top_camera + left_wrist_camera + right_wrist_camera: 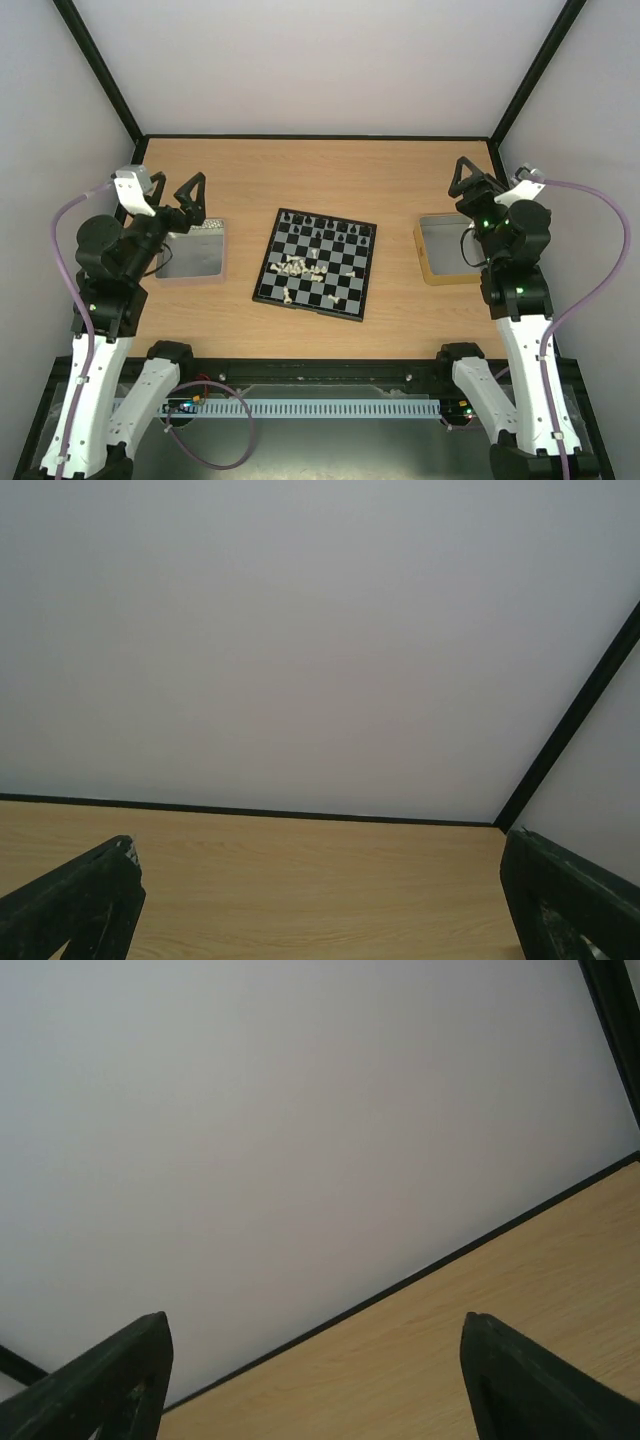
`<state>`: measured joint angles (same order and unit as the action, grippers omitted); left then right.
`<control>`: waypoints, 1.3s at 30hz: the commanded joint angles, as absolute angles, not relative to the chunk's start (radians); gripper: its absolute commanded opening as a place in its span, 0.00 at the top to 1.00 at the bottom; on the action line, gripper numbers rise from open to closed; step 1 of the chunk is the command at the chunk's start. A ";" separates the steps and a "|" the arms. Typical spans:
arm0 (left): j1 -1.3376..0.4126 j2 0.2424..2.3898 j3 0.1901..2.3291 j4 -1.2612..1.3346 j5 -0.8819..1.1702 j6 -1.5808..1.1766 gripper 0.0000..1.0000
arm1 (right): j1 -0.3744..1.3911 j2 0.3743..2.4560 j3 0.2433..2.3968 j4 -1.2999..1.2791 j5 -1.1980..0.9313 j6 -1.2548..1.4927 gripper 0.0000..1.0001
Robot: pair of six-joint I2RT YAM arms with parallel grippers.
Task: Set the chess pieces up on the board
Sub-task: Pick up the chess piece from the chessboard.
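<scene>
The small chessboard (350,293) lies in the middle of the table in the top view. Several black pieces (322,231) stand along its far rows. Several cream-white pieces (296,268) lie in a loose heap on its left middle squares, with a few more (336,300) toward the near edge. My left gripper (192,200) is open and raised over the left tray, empty. My right gripper (468,182) is open and raised over the right tray, empty. Both wrist views show only wide-apart fingers (85,900) (520,1380), bare table and wall.
A shiny metal tray (200,262) lies left of the board, with small pale pieces at its far edge. A tray with a wooden rim (432,270) lies right of the board. White walls with black frame posts enclose the table.
</scene>
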<state>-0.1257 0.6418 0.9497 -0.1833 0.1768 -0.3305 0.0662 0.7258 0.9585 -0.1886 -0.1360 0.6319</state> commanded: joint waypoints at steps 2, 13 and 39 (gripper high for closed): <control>-0.094 0.624 0.923 -0.103 0.249 -0.370 0.01 | 0.024 0.720 0.929 -0.113 -0.294 0.666 0.12; -0.080 0.582 0.796 -0.019 0.334 -0.455 0.00 | 0.004 0.736 0.821 0.029 -0.527 0.797 0.04; -0.084 0.697 0.700 -0.053 0.324 -0.482 0.00 | 0.690 1.232 0.838 -0.233 -0.161 0.639 0.31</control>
<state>-0.0845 0.6937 0.6865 -0.0406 0.3584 -0.4969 0.5793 1.1862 0.7921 -0.1623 -0.3210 0.6651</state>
